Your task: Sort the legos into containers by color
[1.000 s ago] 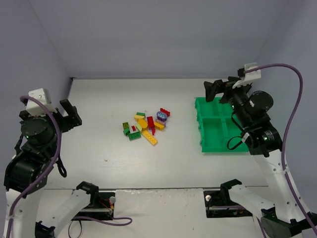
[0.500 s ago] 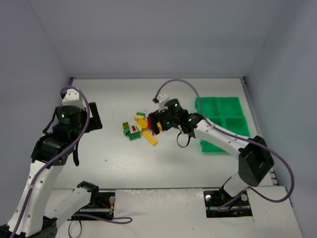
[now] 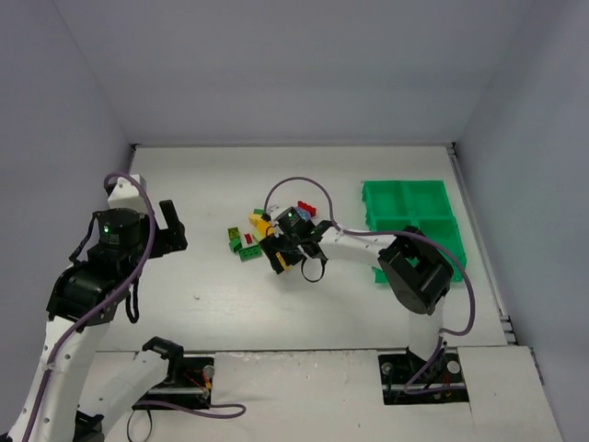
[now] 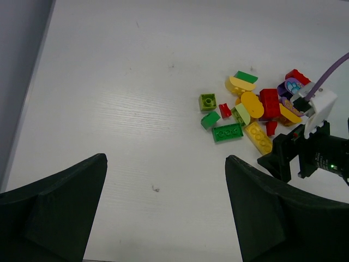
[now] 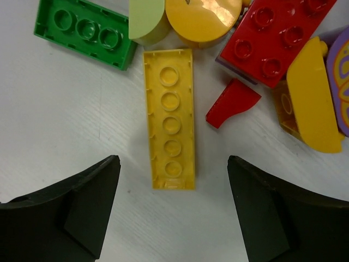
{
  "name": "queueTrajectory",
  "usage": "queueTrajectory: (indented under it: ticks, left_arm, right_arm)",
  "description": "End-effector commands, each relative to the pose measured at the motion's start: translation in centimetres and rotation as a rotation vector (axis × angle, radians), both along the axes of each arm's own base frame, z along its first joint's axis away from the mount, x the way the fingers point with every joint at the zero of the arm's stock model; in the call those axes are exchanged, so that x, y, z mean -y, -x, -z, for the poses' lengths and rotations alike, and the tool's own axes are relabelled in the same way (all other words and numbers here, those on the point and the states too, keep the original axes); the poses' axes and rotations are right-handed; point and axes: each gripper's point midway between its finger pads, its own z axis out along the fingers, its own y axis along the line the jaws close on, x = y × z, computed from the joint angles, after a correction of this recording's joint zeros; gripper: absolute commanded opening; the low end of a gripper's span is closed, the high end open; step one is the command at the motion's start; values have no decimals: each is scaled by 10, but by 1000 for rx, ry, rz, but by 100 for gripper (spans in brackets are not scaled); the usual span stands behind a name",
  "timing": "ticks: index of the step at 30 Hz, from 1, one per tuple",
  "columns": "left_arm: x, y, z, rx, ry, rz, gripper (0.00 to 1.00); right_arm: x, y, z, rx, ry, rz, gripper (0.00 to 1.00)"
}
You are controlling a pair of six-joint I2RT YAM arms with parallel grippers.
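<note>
1. Legos (image 3: 262,235) lay in one loose heap near the middle of the white table (image 3: 202,184), yellow, green, red and purple pieces jumbled together and touching.
2. Well apart from the heap, to its right, sat the green tray (image 3: 423,195), its near compartments partly hidden behind the right arm.
3. The right gripper (image 3: 276,253) hung low over the near edge of the heap, pointing down.
4. From its wrist camera, the right gripper (image 5: 172,164) had its jaws spread wide on either side of a long yellow brick (image 5: 170,125), with bare table showing between each finger and the brick; it held nothing.
5. Just beside that brick lay a flat green brick (image 5: 84,33) at its far left, a small red wedge (image 5: 233,102) to its right, and a red brick (image 5: 275,35) beyond the wedge.
6. The left gripper (image 3: 170,228) hovered above bare table well left of the heap.
7. Its own camera showed the left gripper (image 4: 166,164) gaping wide and holding nothing, the heap (image 4: 251,109) lying ahead and to the right.
</note>
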Motion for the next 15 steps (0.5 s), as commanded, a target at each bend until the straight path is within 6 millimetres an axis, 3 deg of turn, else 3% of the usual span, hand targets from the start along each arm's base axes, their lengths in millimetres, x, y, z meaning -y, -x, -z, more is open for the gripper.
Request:
queueTrajectory:
  ticks: [1,6,9,12,13,14,15]
  left_arm:
    - [0,-2,-6,18,9,-4,83]
    - [-1,-1,-6,20,4,-6,83]
    - [-2,0,-6,21,2,-6,83]
    - [-2,0,-8,27,2,-5,83]
    - [-2,0,-8,29,1,-6,83]
    - [-2,-1,-8,30,1,-6,83]
    - [-2,-2,-7,27,1,-6,83]
  right_arm:
    - [-24,-17,-19,75,-42,7,73]
    - [-24,-23,-3,89,11,30,63]
    - [-22,-21,4,83,34,35,49]
    - [-18,-16,6,74,48,32,25]
    - [-19,-15,-3,87,35,32,10]
    - [-17,-13,-5,91,36,26,3]
    - [-19,-11,-24,115,6,22,0]
